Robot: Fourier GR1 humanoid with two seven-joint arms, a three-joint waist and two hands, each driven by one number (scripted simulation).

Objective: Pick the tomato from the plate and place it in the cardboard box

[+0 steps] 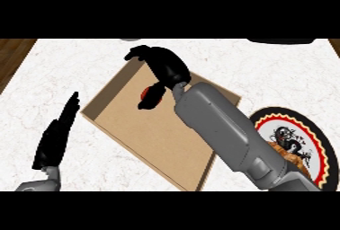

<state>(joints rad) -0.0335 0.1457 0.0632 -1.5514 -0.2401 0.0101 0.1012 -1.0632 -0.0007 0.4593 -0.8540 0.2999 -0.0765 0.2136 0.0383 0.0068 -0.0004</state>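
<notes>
Marble counter [266, 63] | right hand [166, 67] apparently open over tomato [145, 92] in cardboard box [146, 134] | placing step | next: withdraw

A single camera is looking steeply down from the robot's head onto the desk [73, 63], facing forward and away from the robot's body. It is sitting close. The cardboard box [146, 134] is filling the middle of the frame, and the plate [317, 134] is being cut off toward the desk's right edge. A dark wood strip [12, 56] is showing beyond the desk's left edge. Both grey forearms are entering from the near edge, with the left robot hand [56, 134] at left and the right robot hand [166, 67] over the box.
</notes>
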